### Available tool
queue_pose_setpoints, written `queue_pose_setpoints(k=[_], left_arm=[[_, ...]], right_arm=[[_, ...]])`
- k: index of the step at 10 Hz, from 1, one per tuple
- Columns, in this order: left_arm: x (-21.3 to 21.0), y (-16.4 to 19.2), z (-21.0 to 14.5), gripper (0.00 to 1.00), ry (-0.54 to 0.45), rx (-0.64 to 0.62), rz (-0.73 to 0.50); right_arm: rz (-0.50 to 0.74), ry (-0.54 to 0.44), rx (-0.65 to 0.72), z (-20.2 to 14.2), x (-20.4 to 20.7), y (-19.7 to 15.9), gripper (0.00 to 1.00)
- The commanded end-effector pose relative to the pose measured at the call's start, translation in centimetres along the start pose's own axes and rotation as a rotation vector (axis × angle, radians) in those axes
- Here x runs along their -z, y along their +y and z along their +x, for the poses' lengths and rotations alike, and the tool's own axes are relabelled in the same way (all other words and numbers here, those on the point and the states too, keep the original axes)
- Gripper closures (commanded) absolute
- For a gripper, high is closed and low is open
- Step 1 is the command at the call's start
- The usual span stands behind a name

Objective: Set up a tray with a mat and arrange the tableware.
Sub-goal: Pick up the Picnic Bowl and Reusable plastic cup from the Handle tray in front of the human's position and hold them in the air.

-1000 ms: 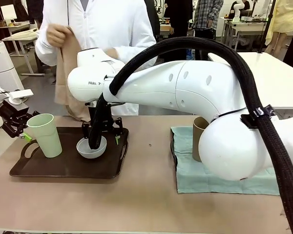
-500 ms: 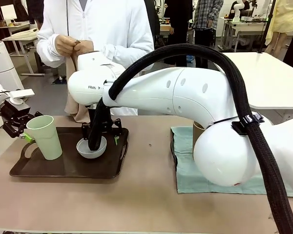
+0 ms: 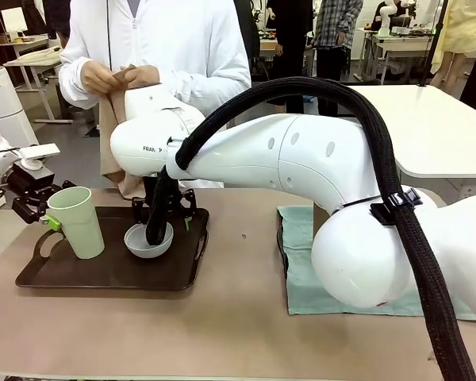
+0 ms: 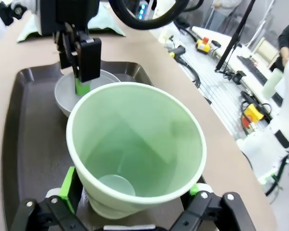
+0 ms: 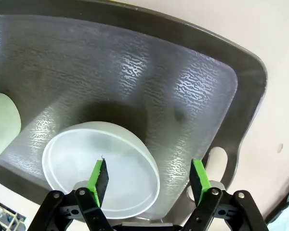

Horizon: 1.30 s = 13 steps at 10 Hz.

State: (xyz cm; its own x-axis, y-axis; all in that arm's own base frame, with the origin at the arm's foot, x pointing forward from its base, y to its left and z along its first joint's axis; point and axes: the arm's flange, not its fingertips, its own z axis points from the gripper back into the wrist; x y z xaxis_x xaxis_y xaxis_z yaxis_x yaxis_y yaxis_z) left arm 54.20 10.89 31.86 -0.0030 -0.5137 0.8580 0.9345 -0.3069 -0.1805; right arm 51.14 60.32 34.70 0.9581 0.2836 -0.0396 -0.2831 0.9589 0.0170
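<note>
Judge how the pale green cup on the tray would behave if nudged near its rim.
The pale green cup is tall, with a base narrower than its mouth, so it probably tips rather than slides. It looks empty in the left wrist view, so likely light. The tray floor looks textured, perhaps adding grip at the base.

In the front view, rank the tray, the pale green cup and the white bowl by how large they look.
1. Tray, widest by far.
2. Pale green cup.
3. White bowl, partly hidden by the right gripper.
</note>
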Motion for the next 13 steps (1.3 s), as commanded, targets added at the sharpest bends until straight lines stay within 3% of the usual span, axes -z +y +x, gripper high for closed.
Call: queue_pose_setpoints(k=[1, 2, 3, 4, 5, 8, 9, 10, 11, 12, 13], left_arm=[[0.45, -0.01, 0.26, 0.00, -0.026, 0.030, 0.004], [0.61, -0.02, 0.26, 0.00, -0.030, 0.031, 0.013], [0.53, -0.09, 0.21, 0.40, -0.032, 0.039, 0.009], [0.68, -0.18, 0.34, 0.56, -0.033, 0.043, 0.010], [0.85, -0.22, 0.44, 0.97, -0.033, 0.042, 0.010], [1.13, -0.26, 0.60, 1.00, -0.034, 0.042, 0.013], [1.22, -0.26, 0.60, 0.67, -0.032, 0.042, 0.012], [1.23, -0.20, 0.60, 0.67, -0.029, 0.039, 0.012], [1.28, -0.18, 0.60, 1.00, -0.028, 0.036, 0.012], [1.26, -0.17, 0.60, 0.68, -0.028, 0.036, 0.012], [1.22, -0.19, 0.67, 1.00, -0.025, 0.035, 0.013]], right_arm=[[-0.018, -0.039, -0.027, 2.27, -0.39, 1.35, 0.12], [-0.027, -0.036, -0.046, 2.28, -0.15, 1.20, 0.18], [-0.028, -0.034, -0.053, 2.27, -0.07, 1.19, 0.72], [-0.028, -0.034, -0.054, 2.29, -0.07, 1.19, 0.78], [-0.028, -0.032, -0.054, 2.29, -0.06, 1.23, 1.00], [-0.031, -0.032, -0.055, 2.31, -0.01, 1.28, 1.00], [-0.031, -0.034, -0.055, 2.31, 0.00, 1.26, 1.00], [-0.030, -0.035, -0.054, 2.34, 0.00, 1.25, 1.00], [-0.030, -0.038, -0.054, 2.37, -0.02, 1.23, 1.00], [-0.027, -0.040, -0.052, 2.43, -0.06, 1.13, 1.00], [-0.023, -0.041, -0.051, 2.46, -0.11, 1.08, 1.00]])
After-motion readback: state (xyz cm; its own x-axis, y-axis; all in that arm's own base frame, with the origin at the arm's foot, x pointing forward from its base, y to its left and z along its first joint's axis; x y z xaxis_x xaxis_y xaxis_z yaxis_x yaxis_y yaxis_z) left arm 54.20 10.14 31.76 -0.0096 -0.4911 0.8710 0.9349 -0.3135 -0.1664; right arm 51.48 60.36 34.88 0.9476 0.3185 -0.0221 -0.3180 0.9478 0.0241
